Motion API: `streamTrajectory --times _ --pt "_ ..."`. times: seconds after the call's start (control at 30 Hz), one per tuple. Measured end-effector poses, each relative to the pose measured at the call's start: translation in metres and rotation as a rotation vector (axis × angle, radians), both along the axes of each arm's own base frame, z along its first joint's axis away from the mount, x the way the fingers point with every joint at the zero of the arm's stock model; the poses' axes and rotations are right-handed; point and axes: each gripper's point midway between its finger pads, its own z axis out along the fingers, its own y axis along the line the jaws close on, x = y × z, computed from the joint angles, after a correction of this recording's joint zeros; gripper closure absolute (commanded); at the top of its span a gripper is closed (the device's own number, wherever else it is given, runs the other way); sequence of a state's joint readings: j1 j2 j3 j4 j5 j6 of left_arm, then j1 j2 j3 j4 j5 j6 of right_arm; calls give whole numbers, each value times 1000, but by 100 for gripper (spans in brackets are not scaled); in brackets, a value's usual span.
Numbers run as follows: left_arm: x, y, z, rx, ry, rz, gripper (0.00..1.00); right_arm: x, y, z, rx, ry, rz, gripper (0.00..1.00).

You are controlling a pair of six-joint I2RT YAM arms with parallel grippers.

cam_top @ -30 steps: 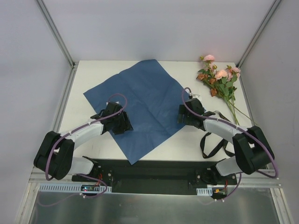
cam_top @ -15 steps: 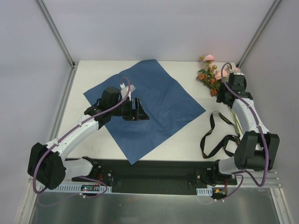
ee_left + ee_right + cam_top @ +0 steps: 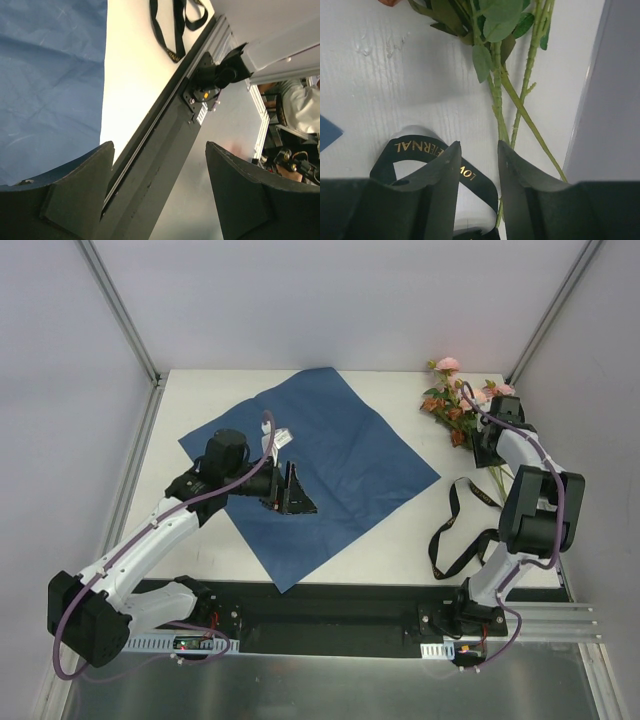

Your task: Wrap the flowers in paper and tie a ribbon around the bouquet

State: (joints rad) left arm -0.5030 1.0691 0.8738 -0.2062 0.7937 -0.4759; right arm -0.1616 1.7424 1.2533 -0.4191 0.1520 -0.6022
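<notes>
We are dealing with the flowers (image 3: pixel 465 405), which are lying at the far right corner of the table (image 3: pixel 200 390), blooms toward the far edge and thin green stems (image 3: pixel 496 100) trailing along the right edge toward the near one. We are judging them light and fragile: the blooms and leaves would likely crush or shed under the fingers, and the stems look springy and loose, apt to fan apart or roll if we catch only one. So we are favouring a hold low on the bare stems, below the leaves, where they run closest together. The right gripper (image 3: pixel 478 150) is hovering right there, its fingers half drawn together with a gap showing. One stem is running through that gap beside the right-hand finger, not visibly pinched from both sides. Just beneath is lying the black ribbon (image 3: pixel 415 146), floppy and looped, which we are taking care not to snag with the stems. The paper (image 3: pixel 330 455) is lying flat in the middle of the table, navy face up, one corner pointing at the near edge. The left gripper (image 3: pixel 159 146) is hanging over its near-left part, fingers spread wide and carrying nothing. The tabletop is looking smooth and white, so the stems may slide. The side wall (image 3: pixel 590 390) is standing close to the right edge, leaving little room to swing out.
</notes>
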Motion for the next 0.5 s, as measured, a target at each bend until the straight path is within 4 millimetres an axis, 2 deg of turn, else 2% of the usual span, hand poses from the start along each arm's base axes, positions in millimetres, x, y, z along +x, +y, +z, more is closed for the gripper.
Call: streamTrajectory --times 0.13,0.3,0.5 --pt "-8 0 -11 36 12 -35 27 3 -5 -17 -30 61 33 63" --pt "-21 -4 -17 64 7 -81 28 2 -15 -27 -83 110 49 67" --pt "-22 -3 -23 87 3 -79 28 4 -22 -46 -118 159 62 69"
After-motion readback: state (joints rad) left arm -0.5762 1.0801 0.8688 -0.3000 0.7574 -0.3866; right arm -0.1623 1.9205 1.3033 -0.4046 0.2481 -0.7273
